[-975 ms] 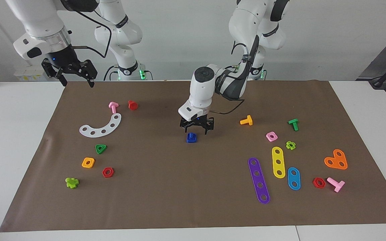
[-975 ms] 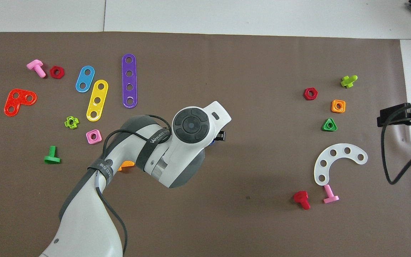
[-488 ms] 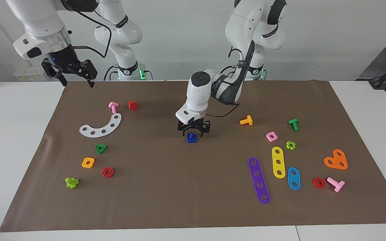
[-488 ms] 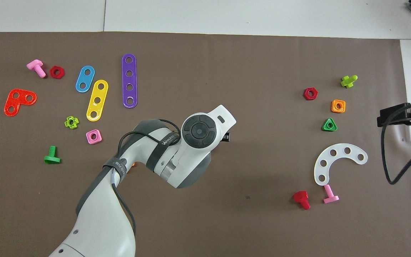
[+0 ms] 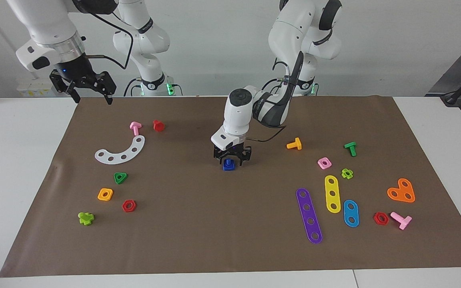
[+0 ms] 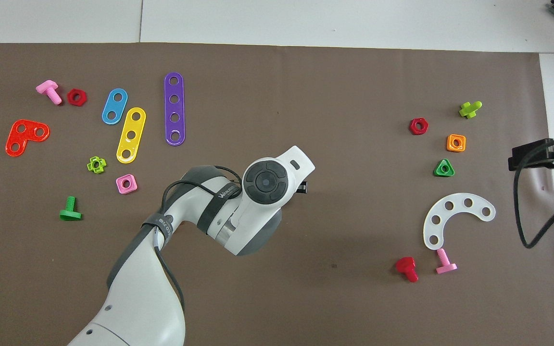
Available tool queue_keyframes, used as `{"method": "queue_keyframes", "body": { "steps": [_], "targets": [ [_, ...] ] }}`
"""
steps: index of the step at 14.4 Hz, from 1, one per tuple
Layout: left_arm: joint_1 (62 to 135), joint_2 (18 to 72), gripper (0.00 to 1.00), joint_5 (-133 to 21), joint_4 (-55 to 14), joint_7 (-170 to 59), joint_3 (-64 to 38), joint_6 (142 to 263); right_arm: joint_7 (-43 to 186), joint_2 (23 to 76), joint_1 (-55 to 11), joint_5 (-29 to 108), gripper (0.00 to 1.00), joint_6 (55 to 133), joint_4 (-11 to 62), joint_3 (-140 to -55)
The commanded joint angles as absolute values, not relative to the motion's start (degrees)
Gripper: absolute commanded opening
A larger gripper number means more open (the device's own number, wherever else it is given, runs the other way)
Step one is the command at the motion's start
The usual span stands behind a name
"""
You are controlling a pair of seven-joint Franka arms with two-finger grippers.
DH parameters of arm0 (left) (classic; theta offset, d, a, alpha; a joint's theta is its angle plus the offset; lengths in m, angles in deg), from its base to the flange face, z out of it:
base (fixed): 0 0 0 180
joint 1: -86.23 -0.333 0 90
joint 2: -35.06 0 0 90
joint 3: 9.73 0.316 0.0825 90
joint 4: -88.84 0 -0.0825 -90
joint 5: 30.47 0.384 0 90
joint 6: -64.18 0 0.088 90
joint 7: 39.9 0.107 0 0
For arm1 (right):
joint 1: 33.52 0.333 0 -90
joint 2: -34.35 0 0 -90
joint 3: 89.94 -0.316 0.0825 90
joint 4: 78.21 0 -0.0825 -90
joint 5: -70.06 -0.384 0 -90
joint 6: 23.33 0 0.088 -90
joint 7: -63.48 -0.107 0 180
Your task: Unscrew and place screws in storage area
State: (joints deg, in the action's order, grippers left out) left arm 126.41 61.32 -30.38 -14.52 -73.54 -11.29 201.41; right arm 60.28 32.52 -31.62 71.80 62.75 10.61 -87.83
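Observation:
A small dark-blue bolt stands on the middle of the brown mat. My left gripper is low over it, pointing down, open, with one finger on each side of the bolt's top. The left wrist hides the bolt in the overhead view. The storage area holds a white curved strip, a green triangular nut, an orange square nut and a red hexagonal nut. My right gripper waits open, high over the mat's edge at the right arm's end.
A pink bolt, a red bolt and a lime piece lie around the storage area. Toward the left arm's end lie an orange bolt, a pink nut, and purple, yellow and blue strips.
My left gripper has come down from above the blue bolt to straddle its top, and the arm has drawn in a little. The right arm has not moved.

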Motion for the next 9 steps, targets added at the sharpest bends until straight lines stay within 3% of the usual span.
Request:
{"method": "queue_keyframes", "body": {
  "steps": [1,6,9],
  "targets": [
    [127.45,60.90,0.80,-28.97,-15.75,-75.23,-10.34,202.87,61.81,31.80,-31.94,71.82,1.00,62.63,11.00,-88.00],
    [127.45,60.90,0.69,-29.06,-15.05,-75.67,-10.08,202.87,61.81,31.80,-31.94,71.90,1.00,62.63,11.00,-88.00],
    [127.36,60.90,0.53,-29.06,-14.78,-75.85,-10.08,202.78,61.81,31.80,-31.94,71.90,1.00,62.63,11.00,-88.00]
  ]
}}
